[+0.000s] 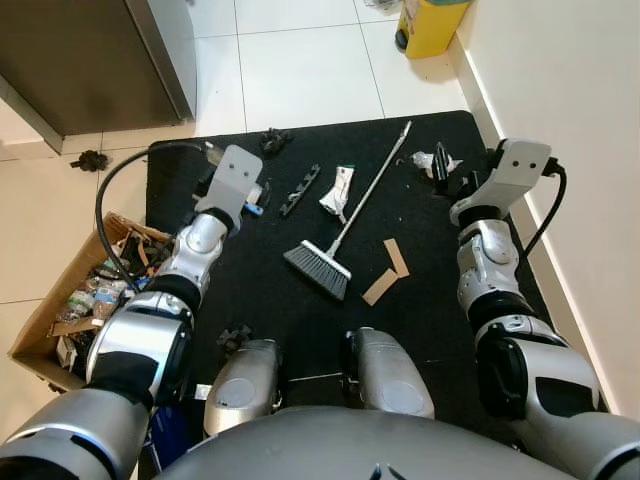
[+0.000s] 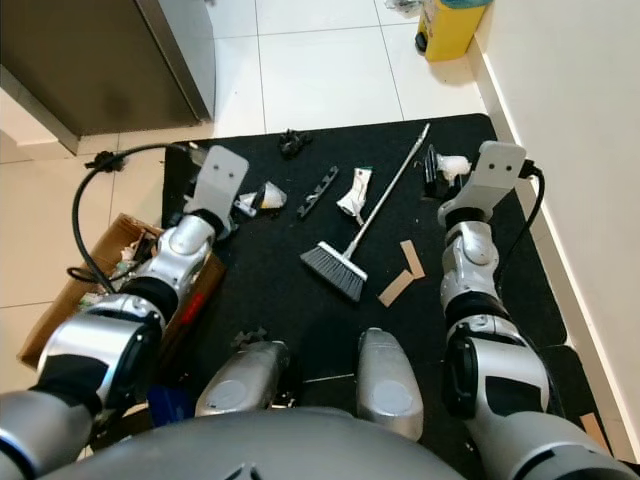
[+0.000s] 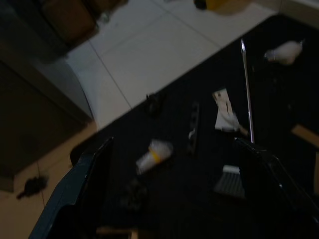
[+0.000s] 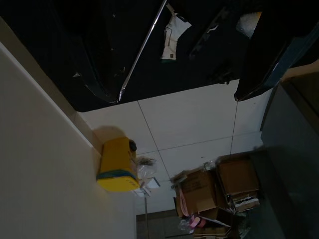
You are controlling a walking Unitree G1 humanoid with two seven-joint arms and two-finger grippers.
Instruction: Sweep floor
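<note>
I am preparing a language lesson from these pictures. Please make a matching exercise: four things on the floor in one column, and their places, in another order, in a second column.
1. broom
2. yellow container
3. cardboard box
4. cardboard strips

a. beside the mat, on the robot's left
b. on the white tiles, by the wall
c. mid-mat, handle pointing away
d. on the mat, right of the bristles

Pairs: 1-c, 2-b, 3-a, 4-d
</note>
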